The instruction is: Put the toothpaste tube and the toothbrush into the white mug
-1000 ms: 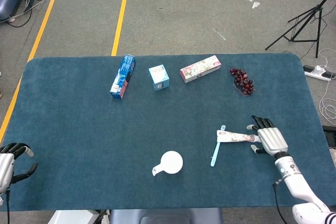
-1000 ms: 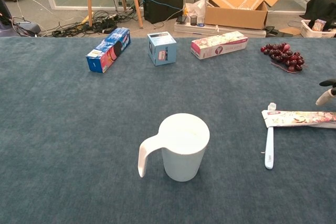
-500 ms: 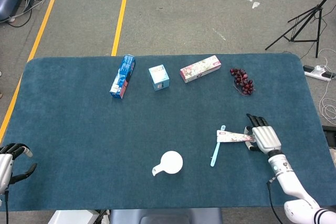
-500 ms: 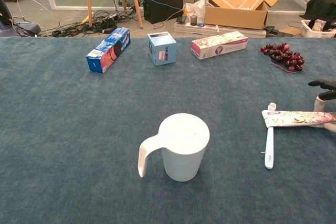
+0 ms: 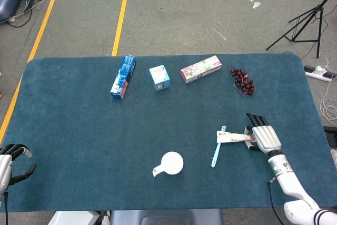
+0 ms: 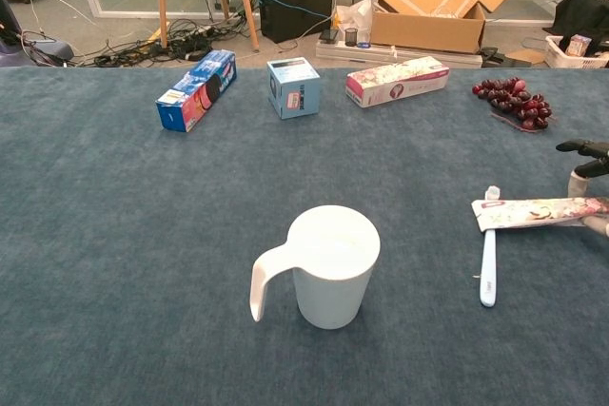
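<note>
The white mug (image 5: 171,163) (image 6: 328,263) stands upright near the table's front, handle to the front left. The toothpaste tube (image 5: 231,137) (image 6: 533,212) lies flat to the right of it, with its flat crimped end across the head of the light-blue toothbrush (image 5: 216,152) (image 6: 488,254). My right hand (image 5: 263,138) (image 6: 590,178) sits at the tube's right end and pinches it between the thumb below and a finger above, the other fingers spread; that end looks slightly raised. My left hand (image 5: 8,162) hovers over the table's front left corner, fingers apart, holding nothing.
Along the far side of the table (image 5: 79,130) lie a blue carton (image 5: 122,76), a small blue box (image 5: 159,77), a floral box (image 5: 200,69) and a bunch of dark grapes (image 5: 243,81). A tripod (image 5: 308,22) stands on the floor past the right edge.
My right hand moved left onto the tube's right end and closed on it. The tube shifted slightly left. The left hand, mug and toothbrush stayed put.
</note>
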### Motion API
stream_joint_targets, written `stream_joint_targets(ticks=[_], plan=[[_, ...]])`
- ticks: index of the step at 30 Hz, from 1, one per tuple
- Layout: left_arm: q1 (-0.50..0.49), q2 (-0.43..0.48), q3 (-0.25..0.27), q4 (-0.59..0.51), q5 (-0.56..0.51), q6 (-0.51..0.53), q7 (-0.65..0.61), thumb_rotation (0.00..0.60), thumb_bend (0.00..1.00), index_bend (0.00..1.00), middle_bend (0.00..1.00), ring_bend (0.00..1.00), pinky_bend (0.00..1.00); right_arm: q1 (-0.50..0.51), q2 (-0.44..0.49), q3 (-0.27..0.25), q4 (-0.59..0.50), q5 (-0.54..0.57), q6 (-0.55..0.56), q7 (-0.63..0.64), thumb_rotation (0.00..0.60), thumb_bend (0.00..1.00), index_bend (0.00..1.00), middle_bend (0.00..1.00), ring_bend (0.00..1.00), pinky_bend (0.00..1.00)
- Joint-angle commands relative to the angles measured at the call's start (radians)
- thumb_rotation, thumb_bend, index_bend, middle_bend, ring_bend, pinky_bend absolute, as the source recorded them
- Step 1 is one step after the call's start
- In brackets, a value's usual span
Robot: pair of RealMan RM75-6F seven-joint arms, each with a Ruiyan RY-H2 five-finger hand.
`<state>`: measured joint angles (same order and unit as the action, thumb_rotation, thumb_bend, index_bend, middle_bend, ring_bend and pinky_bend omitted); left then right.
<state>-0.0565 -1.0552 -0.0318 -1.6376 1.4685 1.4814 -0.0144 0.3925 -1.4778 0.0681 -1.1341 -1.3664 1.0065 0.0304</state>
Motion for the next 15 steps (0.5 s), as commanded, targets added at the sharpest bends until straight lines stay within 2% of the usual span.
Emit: stream_joint_targets(ticks=[1, 15], plan=[[0.0, 0.0, 0.0, 0.0, 0.0, 0.0, 0.0, 0.6, 0.25, 0.51, 0.4, 0.31, 0.33, -0.001, 0.021, 0.004, -0.031, -0.008, 0.02, -0.007, 0.6, 0.33, 0.58, 0.04, 0.0, 0.08], [0.002, 0.001, -0.002, -0.003, -0.002, 0.003, 0.0, 0.6, 0.25, 0.51, 0.4, 0.31, 0.33, 0.015, 0.138, 0.041, -0.271, -0.026, 0.08, -0.04, 0.6, 0.35, 0.61, 0.05, 0.0, 0.08]])
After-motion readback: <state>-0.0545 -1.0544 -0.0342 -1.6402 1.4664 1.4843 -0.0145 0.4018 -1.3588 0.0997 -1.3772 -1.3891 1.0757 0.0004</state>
